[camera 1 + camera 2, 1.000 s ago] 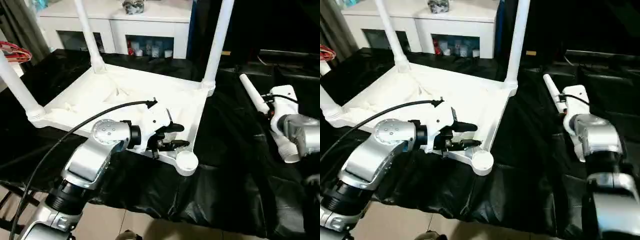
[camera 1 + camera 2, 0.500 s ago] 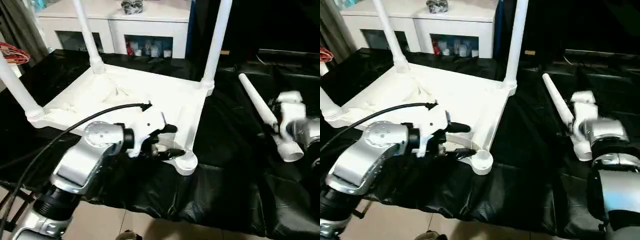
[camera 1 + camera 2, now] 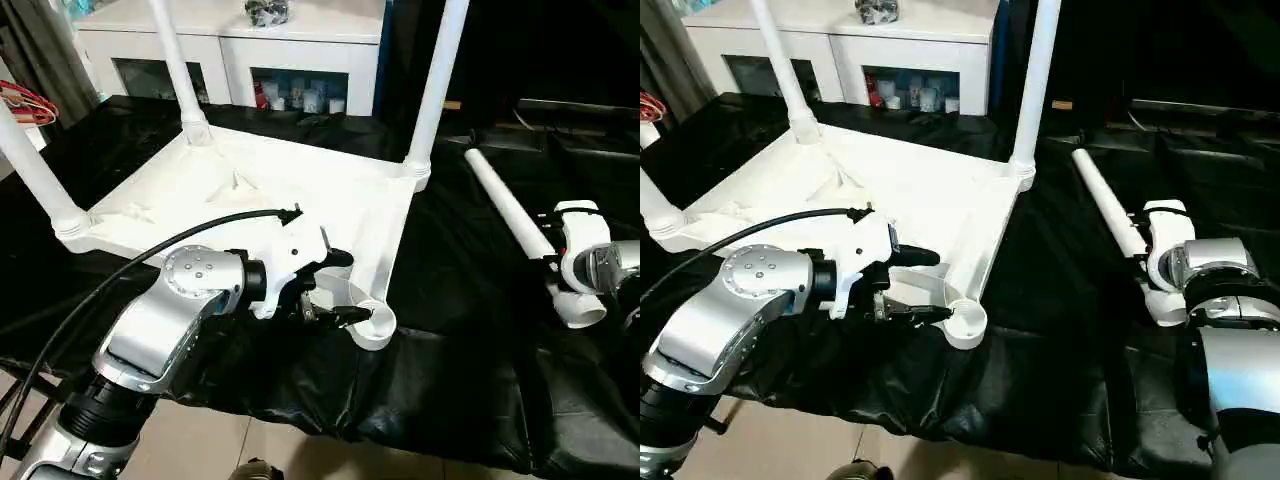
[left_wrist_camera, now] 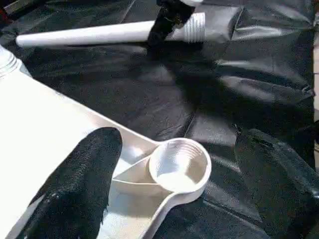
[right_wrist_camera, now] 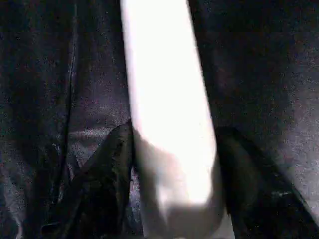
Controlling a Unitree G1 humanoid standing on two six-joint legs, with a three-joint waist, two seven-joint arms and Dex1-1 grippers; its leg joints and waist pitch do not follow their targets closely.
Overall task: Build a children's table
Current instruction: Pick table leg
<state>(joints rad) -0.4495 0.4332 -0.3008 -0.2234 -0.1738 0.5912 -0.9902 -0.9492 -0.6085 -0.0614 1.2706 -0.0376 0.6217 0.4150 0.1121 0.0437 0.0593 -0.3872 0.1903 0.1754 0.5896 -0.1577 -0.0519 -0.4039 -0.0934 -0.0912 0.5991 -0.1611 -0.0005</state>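
Note:
The children's table top (image 3: pixel 250 190) lies upside down on black cloth. Three white legs stand in its corner sockets: (image 3: pixel 175 60), (image 3: pixel 437 80), (image 3: pixel 30 165). The near right socket (image 3: pixel 368 325) holds nothing. My left gripper (image 3: pixel 345 288) is open beside that corner. In the left wrist view its fingers (image 4: pixel 84 174) stand wide apart with the socket (image 4: pixel 179 164) between them, touching nothing. A loose leg (image 3: pixel 505 205) lies on the cloth to the right. My right gripper (image 5: pixel 174 149) is shut on it near its thick threaded end (image 3: pixel 580 310), a finger pressed on each side.
A white cabinet with glass doors (image 3: pixel 250 40) stands behind the table top. Something red (image 3: pixel 25 100) shows at the far left. The black cloth (image 3: pixel 470 360) hangs over the near edge, with floor below. My left arm's black cable (image 3: pixel 150 260) arcs over the near rim.
My left gripper has opened wider and now straddles the empty socket. My right hand sits nearer the loose leg's thick end, and more of the leg's length shows.

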